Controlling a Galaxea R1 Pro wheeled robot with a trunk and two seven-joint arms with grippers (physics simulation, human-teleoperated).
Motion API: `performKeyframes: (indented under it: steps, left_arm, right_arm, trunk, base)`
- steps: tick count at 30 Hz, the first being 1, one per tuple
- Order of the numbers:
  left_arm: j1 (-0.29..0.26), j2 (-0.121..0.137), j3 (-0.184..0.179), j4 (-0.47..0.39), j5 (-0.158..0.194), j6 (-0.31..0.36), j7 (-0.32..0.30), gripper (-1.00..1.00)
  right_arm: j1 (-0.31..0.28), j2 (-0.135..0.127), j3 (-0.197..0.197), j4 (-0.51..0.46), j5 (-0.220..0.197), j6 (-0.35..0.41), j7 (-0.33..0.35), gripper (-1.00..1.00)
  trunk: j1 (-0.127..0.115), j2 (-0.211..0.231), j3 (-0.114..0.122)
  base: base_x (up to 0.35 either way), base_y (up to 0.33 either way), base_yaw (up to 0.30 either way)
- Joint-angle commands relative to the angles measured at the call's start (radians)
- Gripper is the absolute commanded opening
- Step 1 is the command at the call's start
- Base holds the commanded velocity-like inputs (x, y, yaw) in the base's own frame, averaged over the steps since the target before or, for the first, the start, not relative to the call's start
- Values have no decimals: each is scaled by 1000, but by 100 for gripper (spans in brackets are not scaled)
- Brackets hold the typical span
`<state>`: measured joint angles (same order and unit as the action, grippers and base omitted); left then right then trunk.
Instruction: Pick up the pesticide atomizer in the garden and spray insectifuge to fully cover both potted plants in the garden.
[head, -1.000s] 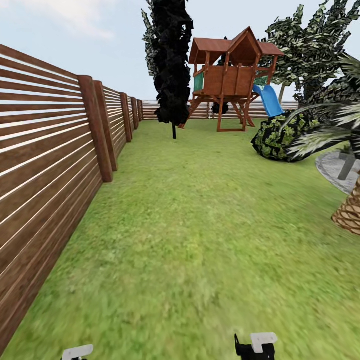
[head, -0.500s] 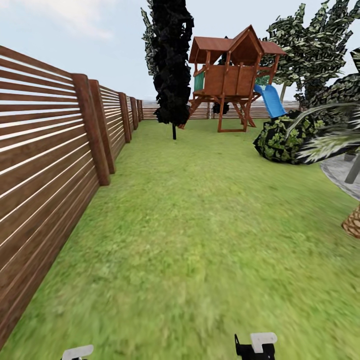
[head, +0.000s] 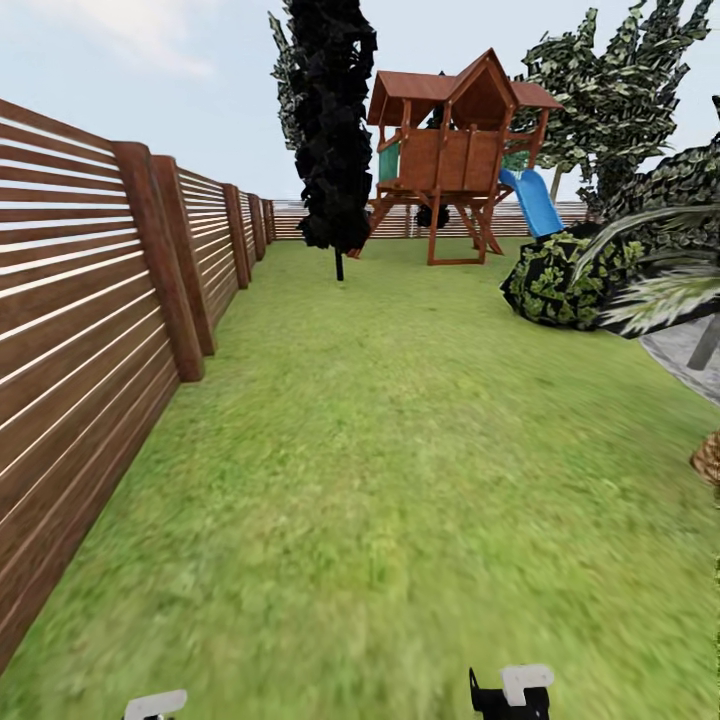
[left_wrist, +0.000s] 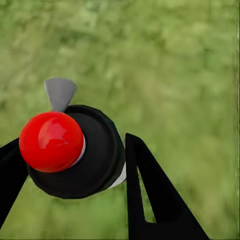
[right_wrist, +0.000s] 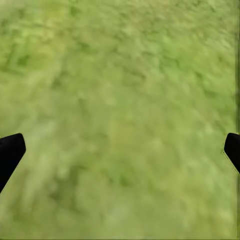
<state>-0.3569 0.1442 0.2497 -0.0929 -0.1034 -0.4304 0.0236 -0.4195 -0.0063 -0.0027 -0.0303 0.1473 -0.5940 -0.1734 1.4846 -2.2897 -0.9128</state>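
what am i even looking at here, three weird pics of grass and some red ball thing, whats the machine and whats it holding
These are renders from a simulator: a wheeled robot with two arms, steered by a person. The big picture comes from a camera on its head, looking over a lawn beside a brown slat fence, with a wooden playhouse and blue slide far ahead, a tall dark tree and a round bush.

The other two come from cameras near each gripper, looking down at the grass. The left gripper has its black fingers on either side of a dark round-bodied bottle with a red cap and grey nozzle, seen from above; it looks like the pesticide atomizer. The right gripper is open, holding nothing.
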Motion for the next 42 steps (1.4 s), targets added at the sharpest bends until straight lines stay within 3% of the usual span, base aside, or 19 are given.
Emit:
performKeyframes:
  steps: [1, 12, 42]
  left_arm:
    - [-1, 0, 6, 1, -11, -4, 2, -100]
    - [-1, 0, 6, 1, -10, -4, 2, -100]
    - [-1, 0, 5, 1, -13, -4, 2, -100]
  right_arm:
    - [-1, 0, 0, 1, 11, -1, -8, 100]
    - [-1, 0, 0, 1, 11, -1, -9, 100]
    - [-1, -6, 0, 2, 14, -3, -8, 100]
  trunk:
    - [0, 0, -1]
    - [0, 0, -1]
    - [0, 0, -1]
  base:
    - [337, 0, -240]
    - [337, 0, -212]
    - [337, 0, -3]
